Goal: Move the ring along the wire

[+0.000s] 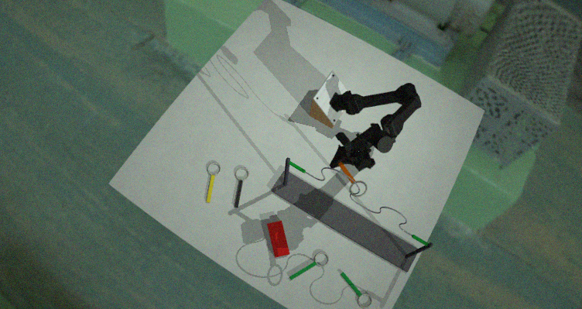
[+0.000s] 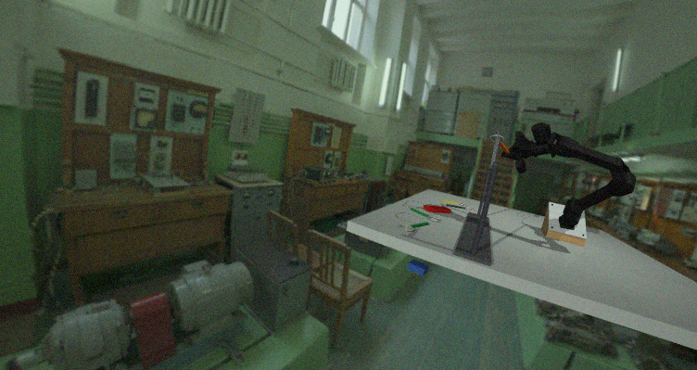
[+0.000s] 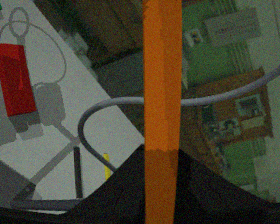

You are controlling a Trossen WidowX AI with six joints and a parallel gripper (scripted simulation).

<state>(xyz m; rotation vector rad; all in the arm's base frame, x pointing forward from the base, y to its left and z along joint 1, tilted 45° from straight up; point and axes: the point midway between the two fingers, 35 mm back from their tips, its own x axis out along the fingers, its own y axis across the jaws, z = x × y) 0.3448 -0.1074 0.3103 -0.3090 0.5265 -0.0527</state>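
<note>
Orange handle (image 1: 347, 173) (image 2: 503, 146) (image 3: 162, 90) is sitting clamped in the gripper (image 1: 339, 164) (image 2: 507, 153) (image 3: 155, 153), probably keeping black fingers clear of the grey wire (image 1: 371, 211) (image 3: 218, 99).

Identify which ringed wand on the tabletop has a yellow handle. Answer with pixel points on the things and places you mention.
The outermost of the neighbouring pair (image 1: 210, 188) (image 2: 453, 202) (image 3: 106, 166), beside the black-handled one (image 1: 238, 193) (image 3: 78, 172); two others have green handles.
</note>
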